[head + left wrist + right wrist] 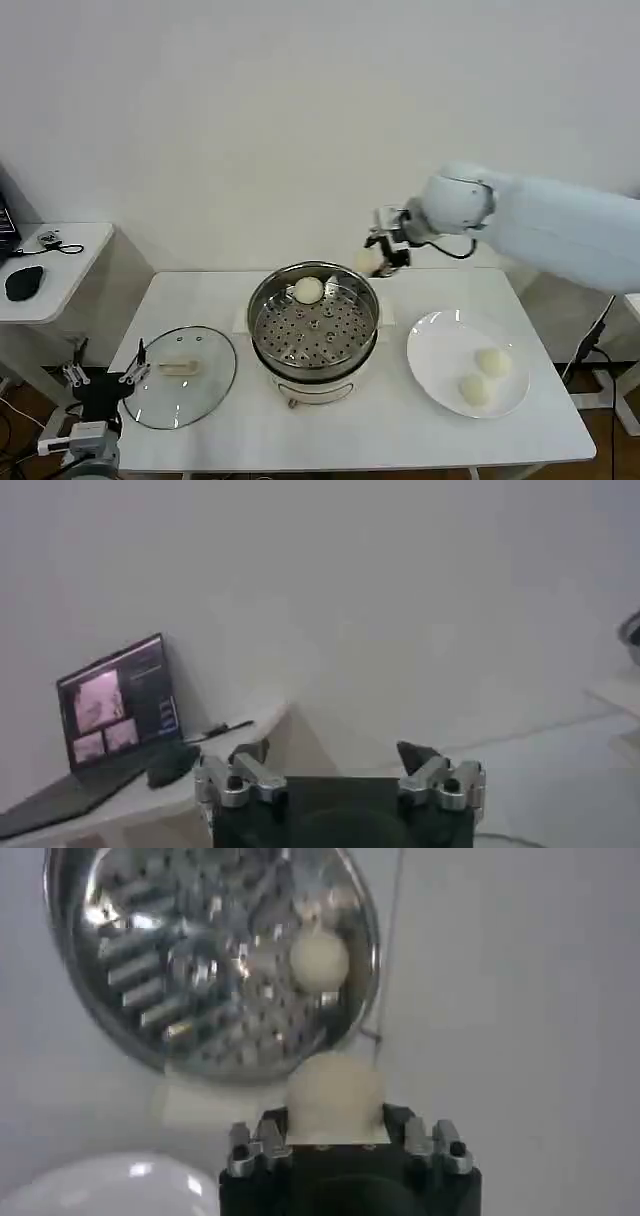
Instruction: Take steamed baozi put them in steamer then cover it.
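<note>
The steel steamer [314, 330] stands mid-table with one baozi [308, 290] on its perforated tray; the right wrist view shows the same steamer [200, 958] and bun [318, 958]. My right gripper [383, 257] hovers above the steamer's far right rim, shut on another baozi [335, 1096]. Two more baozi [492, 361] [474, 389] lie on the white plate [440, 355]. The glass cover [183, 375] lies flat to the left of the steamer. My left gripper [102, 378] stays raised at the table's front left corner, open [335, 765] and holding nothing.
A white side table [50, 262] at far left carries a laptop [120, 705], a black mouse [24, 283] and a cable. The wall stands close behind the table. Bare tabletop lies in front of the steamer.
</note>
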